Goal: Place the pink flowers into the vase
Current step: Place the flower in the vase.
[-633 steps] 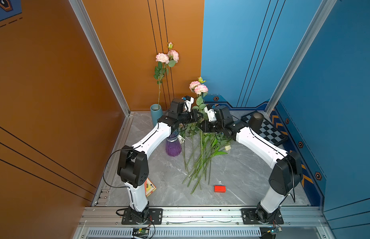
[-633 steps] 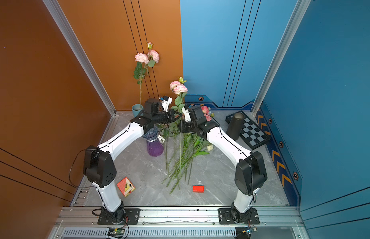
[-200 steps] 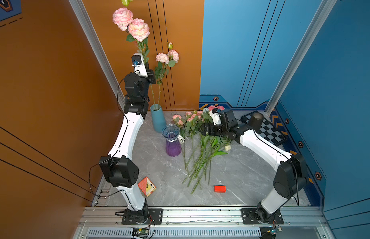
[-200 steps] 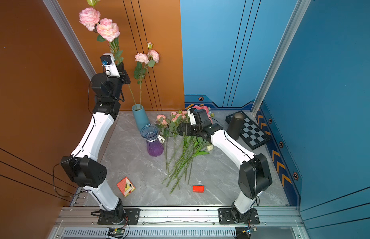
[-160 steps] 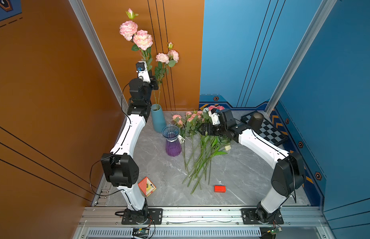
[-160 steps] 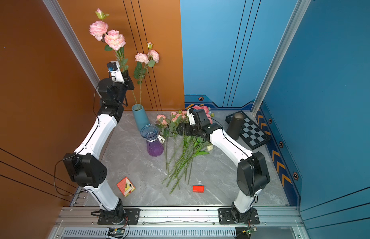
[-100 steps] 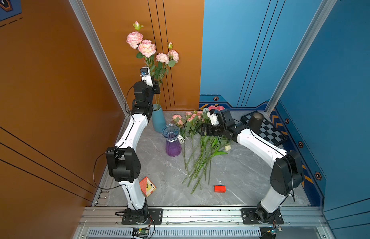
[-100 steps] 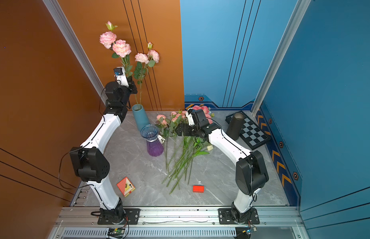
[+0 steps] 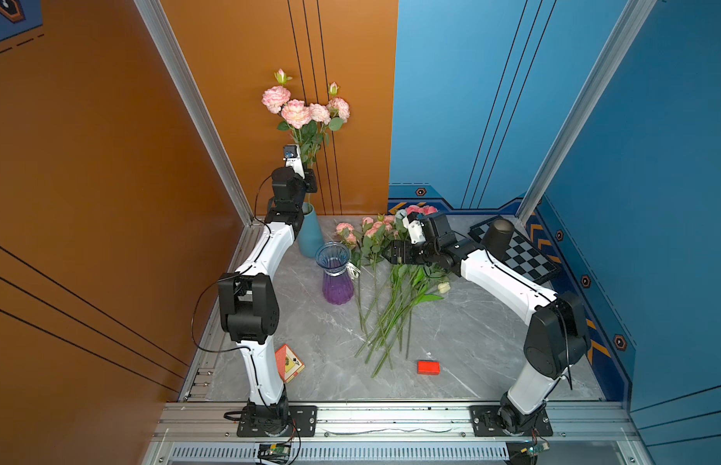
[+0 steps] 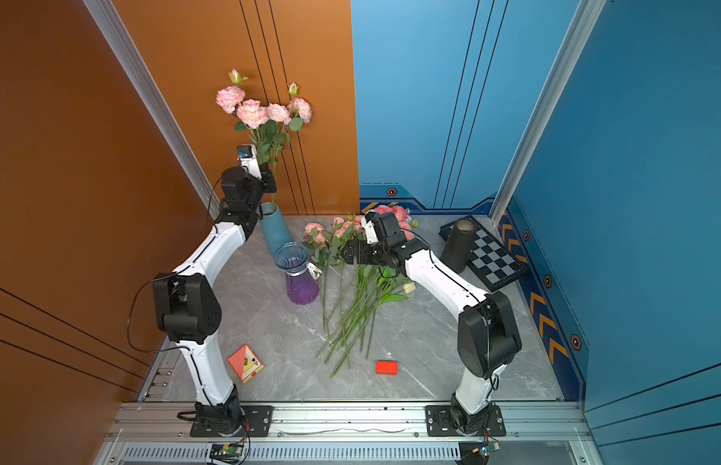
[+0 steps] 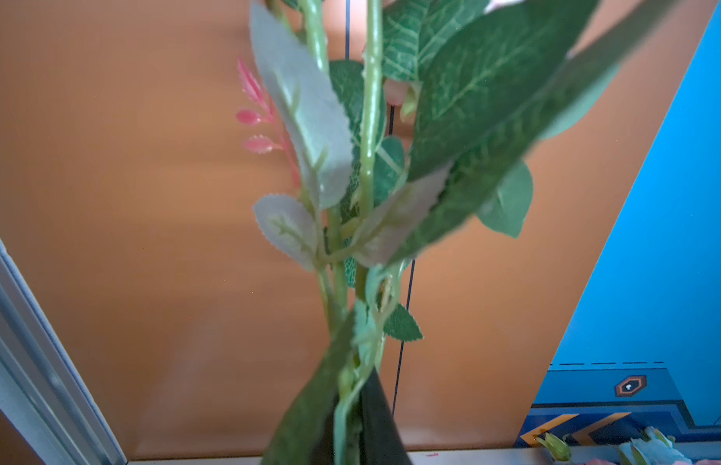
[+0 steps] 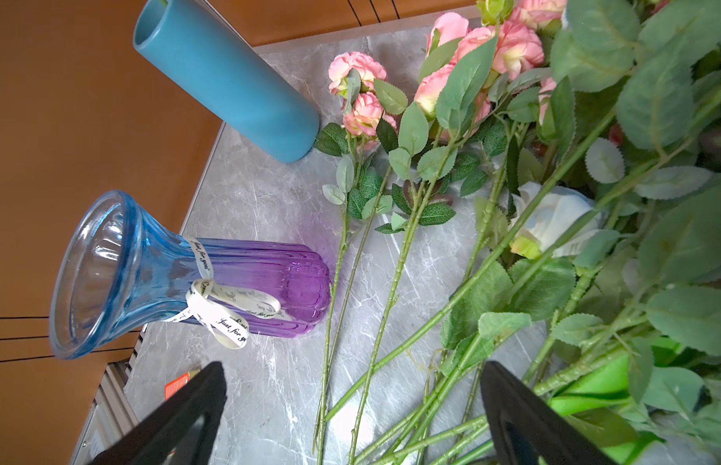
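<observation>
Your left gripper is pinched on a flower stem right above the vase. Right gripper is wide open over the flowers. Stems are light and bendy; grab low.

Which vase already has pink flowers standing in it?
The tall plain blue vase against the orange wall; pink flowers rise from it. The purple-and-blue glass vase with the ribbon, nearer the middle, stands empty.

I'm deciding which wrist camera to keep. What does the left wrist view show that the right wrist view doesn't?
Only the left wrist view: the stems and leaves gripped by the shut left tool, close up, against the orange wall.

Only the right wrist view: the blue vase, the purple glass vase, pink flowers lying on the table and the open right tool.

Both: green stems and leaves.
</observation>
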Controlling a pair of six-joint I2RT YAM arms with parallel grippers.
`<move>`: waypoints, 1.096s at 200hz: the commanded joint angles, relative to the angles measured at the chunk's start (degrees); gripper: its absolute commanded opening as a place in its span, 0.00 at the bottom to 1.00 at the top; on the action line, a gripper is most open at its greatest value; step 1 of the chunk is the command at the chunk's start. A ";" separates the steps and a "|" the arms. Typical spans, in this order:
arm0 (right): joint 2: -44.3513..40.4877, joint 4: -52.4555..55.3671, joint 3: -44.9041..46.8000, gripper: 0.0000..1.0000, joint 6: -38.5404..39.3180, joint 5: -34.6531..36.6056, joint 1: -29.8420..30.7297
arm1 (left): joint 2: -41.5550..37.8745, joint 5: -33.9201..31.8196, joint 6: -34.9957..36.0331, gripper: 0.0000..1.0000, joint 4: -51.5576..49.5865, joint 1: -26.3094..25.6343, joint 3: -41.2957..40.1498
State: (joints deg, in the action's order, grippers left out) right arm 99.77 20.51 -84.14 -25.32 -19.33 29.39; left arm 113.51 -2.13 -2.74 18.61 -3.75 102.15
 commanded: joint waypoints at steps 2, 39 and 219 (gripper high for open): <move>0.47 0.85 -0.86 1.00 0.32 -0.45 0.42 | 1.14 1.18 -0.61 0.00 1.70 0.41 -0.79; 0.22 0.86 -0.78 1.00 0.45 -0.36 0.36 | 1.41 1.03 -0.28 0.00 1.69 0.50 -2.28; -0.66 0.85 0.02 1.00 0.10 -0.14 0.67 | 0.84 1.78 0.89 0.21 1.74 0.50 -4.57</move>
State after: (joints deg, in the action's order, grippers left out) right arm 99.77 20.51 -84.16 -25.32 -19.33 29.69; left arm 114.30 -1.26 -2.44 20.93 -3.64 98.45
